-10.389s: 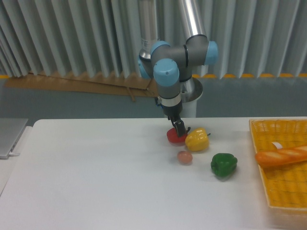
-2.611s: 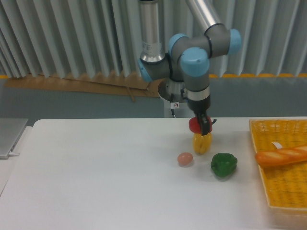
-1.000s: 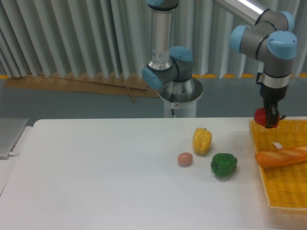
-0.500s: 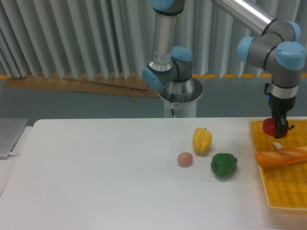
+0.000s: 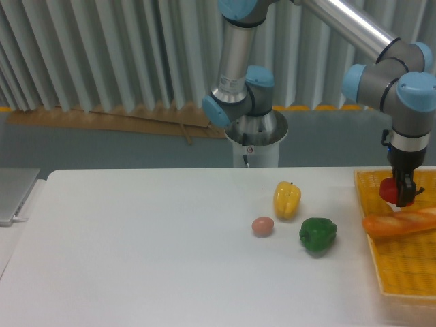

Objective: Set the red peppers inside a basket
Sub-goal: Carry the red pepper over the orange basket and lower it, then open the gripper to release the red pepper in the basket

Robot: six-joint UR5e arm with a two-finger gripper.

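Observation:
The red pepper (image 5: 390, 191) hangs in my gripper (image 5: 402, 194), which is shut on it, with the dark fingers partly covering its right side. It is held low over the back left part of the yellow-orange mesh basket (image 5: 402, 272) at the table's right edge. Whether the pepper touches the basket floor cannot be told.
A baguette (image 5: 400, 223) lies across the basket just below the gripper. On the white table stand a yellow pepper (image 5: 287, 199), a green pepper (image 5: 317, 234) and a small pinkish egg-like object (image 5: 262, 225). A grey laptop edge (image 5: 13, 194) sits at the far left.
The gripper has carried the red pepper from beside the yellow pepper, up and to the right, over the basket. In the last half second it sank slightly and shifted right.

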